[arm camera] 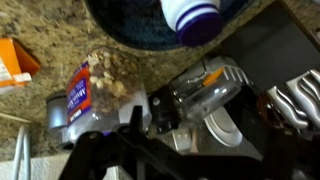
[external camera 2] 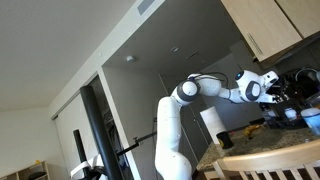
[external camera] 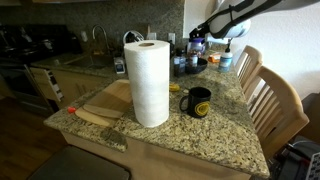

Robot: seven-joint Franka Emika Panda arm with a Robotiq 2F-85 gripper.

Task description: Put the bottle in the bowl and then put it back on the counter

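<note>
In the wrist view the small bottle (arm camera: 203, 86), with an orange label and a light cap (arm camera: 225, 126), sits just beyond my gripper (arm camera: 210, 122). The jaws stand apart on either side of it and do not clamp it, so the gripper is open. The dark blue bowl (arm camera: 130, 28) fills the top of that view, apart from the bottle. In both exterior views the gripper (external camera: 199, 40) (external camera 2: 276, 88) hangs over the cluster of items at the far end of the granite counter (external camera: 210, 130). The bowl can be made out in the first.
A white-and-blue bottle (arm camera: 196, 14) stands by the bowl. A clear jar of nuts (arm camera: 90, 96) lies on the granite, an orange packet (arm camera: 14, 62) beside it. Nearer are a paper towel roll (external camera: 150, 82), a black mug (external camera: 198, 102) and a cutting board (external camera: 105, 102). Chairs (external camera: 272, 100) line the counter.
</note>
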